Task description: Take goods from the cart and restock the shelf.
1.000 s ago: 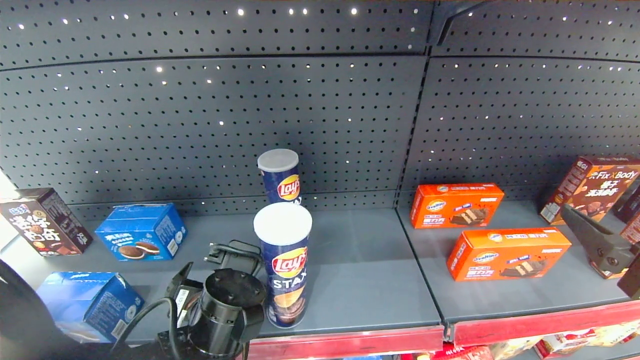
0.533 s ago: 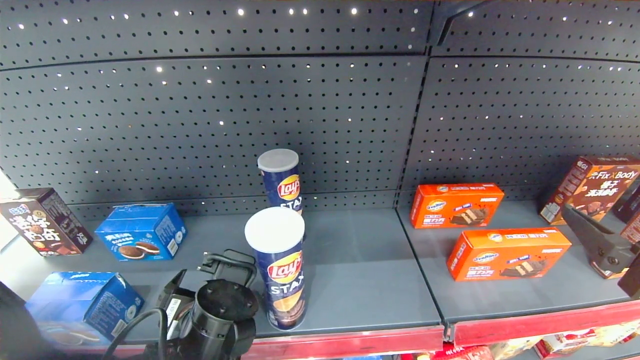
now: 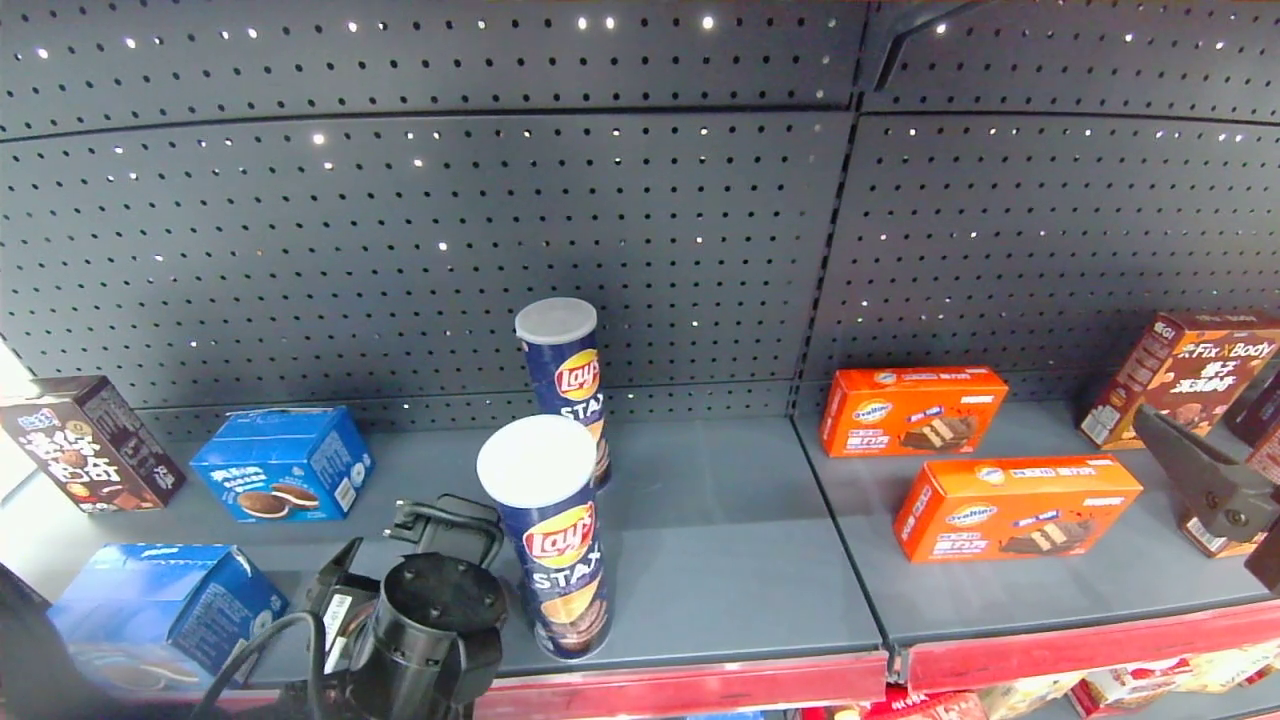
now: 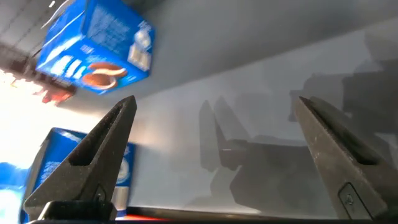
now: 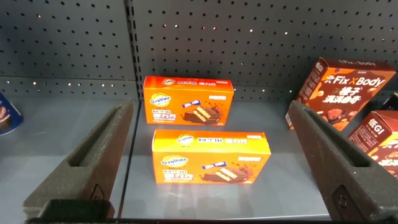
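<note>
The grey shelf (image 3: 720,520) is the biggest thing here, with a wall full of little holes behind it. Two orange boxes (image 3: 1015,505) lie just ahead of the right end effector (image 5: 210,109). Brown boxes (image 3: 1200,375) stand farther back on its right side. Two blue boxes (image 3: 282,462) sit off to the left side of the left end effector (image 4: 214,106). Two chip cans stand in the middle of the shelf. The back can (image 3: 565,370) is by the wall. The front can (image 3: 555,540) stands close to the shelf's red front edge and seems to lean a little.

That is where trouble could come. The front can is tall and thin, so a small bump from the left end effector could tip it over. If it falls forward, it could roll off the shelf. If it falls back, it could knock the back can down too.

The left end effector is spread wide, with nothing between its fingers. The front can is just beside it, on its right side. It is not clear if they touch. The right end effector is spread wide too and holds nothing. Both chip cans are well apart from it, off on its left side.
</note>
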